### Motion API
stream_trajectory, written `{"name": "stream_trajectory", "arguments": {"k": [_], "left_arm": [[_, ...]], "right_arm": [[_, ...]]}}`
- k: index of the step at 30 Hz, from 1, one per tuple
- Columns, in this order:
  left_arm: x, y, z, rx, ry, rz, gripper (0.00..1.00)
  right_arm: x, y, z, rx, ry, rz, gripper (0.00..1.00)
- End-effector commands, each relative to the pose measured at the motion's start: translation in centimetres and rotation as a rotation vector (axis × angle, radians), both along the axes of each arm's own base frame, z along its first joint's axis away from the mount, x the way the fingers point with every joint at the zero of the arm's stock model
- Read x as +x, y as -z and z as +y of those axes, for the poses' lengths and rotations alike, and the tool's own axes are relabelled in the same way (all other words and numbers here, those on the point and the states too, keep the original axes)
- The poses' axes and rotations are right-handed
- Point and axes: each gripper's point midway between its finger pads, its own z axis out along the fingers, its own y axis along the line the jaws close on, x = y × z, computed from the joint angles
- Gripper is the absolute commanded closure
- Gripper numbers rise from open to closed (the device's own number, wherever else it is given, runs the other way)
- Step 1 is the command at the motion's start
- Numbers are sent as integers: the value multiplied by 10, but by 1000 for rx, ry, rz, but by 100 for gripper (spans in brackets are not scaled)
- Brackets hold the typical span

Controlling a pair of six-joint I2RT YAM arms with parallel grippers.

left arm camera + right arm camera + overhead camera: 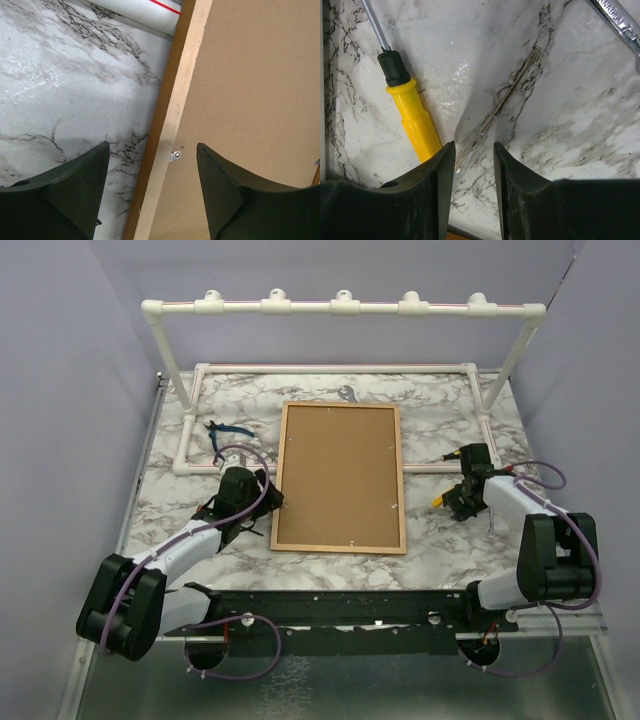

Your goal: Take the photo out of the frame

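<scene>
Left gripper (pixel 152 146): hangs, fingers wide apart, astride the left rail of frame (pixel 340 480). Right gripper (pixel 473 145): hovers narrowly parted, clasping nothing, over marble table (pixel 440 540). Frame: lies flat mid-table, brown back up, near white pipe rack (pixel 340 307). Yellow screwdriver (pixel 415 117): lies just beside right gripper. Metal clip (pixel 175 155): sits at backing's left edge.

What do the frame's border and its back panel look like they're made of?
Frame border: pale, unfinished-looking wood with faint lengthwise grain. Back panel: probably brown fibreboard; it is matte and uniform with no grain, and a small shiny metal clip sits at its edge.
</scene>
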Motion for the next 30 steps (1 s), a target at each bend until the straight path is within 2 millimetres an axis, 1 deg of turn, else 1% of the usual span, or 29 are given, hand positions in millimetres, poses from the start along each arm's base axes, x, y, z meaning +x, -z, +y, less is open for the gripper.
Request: {"name": "stream_trajectory", "arguments": {"k": [1,5,15,17,19,21,28,30], "left_arm": [[7,-3,-3,1,16,-22,29],[7,-1,-9,-19,39,-21,28],[7,5,-14,-32,57,-14,28],[7,8,-14,-31,57,-12,28],[5,9,-17,-42,72,-9,28],[5,9,-19,-52,81,-12,29],[4,10,-22,-61,99,-11,28],[4,12,-23,-63,104,-8,28]], "right_arm": [[-10,10,12,77,12,33,60],[-8,13,22,130,0,6,61],[-14,17,26,155,14,60,63],[-14,18,26,159,18,64,67],[-15,18,26,159,25,71,74],[-14,15,25,153,25,68,78],[-20,-9,13,99,67,29,79],[-22,-16,11,89,80,11,82]]}}
